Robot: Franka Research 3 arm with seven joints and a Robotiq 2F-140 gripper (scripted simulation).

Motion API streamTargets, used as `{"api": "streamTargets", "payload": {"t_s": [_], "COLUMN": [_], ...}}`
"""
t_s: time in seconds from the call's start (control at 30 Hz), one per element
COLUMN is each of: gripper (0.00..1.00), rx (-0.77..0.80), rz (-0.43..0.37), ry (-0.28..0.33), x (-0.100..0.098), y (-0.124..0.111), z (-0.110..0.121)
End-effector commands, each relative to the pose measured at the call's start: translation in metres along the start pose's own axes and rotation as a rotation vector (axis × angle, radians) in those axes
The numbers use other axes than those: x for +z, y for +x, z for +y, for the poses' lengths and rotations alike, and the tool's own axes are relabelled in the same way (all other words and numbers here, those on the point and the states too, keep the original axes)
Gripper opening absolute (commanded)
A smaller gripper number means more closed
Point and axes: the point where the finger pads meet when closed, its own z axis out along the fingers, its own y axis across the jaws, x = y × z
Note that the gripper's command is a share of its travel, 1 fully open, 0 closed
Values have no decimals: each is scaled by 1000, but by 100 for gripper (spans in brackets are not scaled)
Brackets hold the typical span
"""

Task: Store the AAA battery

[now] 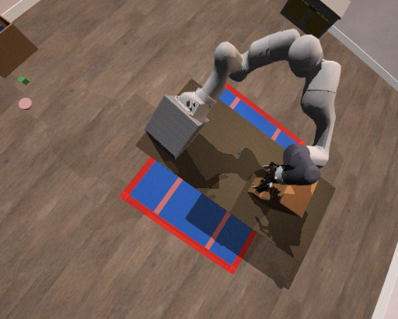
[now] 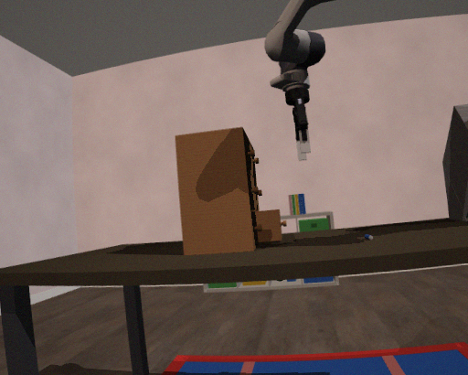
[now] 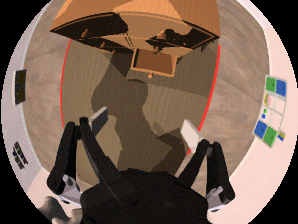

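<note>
The small brown chest [image 2: 215, 189] stands on the dark table, its drawer fronts facing right. Its bottom drawer [image 2: 270, 225] is pulled part way out; in the wrist view the open drawer [image 3: 154, 63] looks empty. The upper drawers are pushed in. The chest also shows in the top view [image 1: 288, 192]. The AAA battery [image 2: 368, 237], small and blue-white, lies on the table to the right of the chest, and shows in the top view [image 1: 239, 151]. My gripper [image 2: 303, 150] is open and empty, pointing down, above and in front of the chest. Its fingers frame the wrist view [image 3: 143, 125].
A grey block [image 1: 176, 124] holding the arm's base stands at the far end of the table. A blue and red mat [image 1: 189, 212] lies on the floor beside the table. A shelf with coloured items [image 2: 310, 219] stands behind the table.
</note>
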Motion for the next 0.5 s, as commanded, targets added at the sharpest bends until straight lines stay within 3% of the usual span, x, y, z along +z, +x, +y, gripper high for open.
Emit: {"api": "streamTargets", "payload": {"t_s": [0.0,0.27,0.47], "gripper": [100,100,100], "rx": [8,34,297], "rz": [-2,-1,-4], "ry": [0,0,-2], "x": [0,0,0], "y": [0,-2,-15], "z": [0,0,2]}}
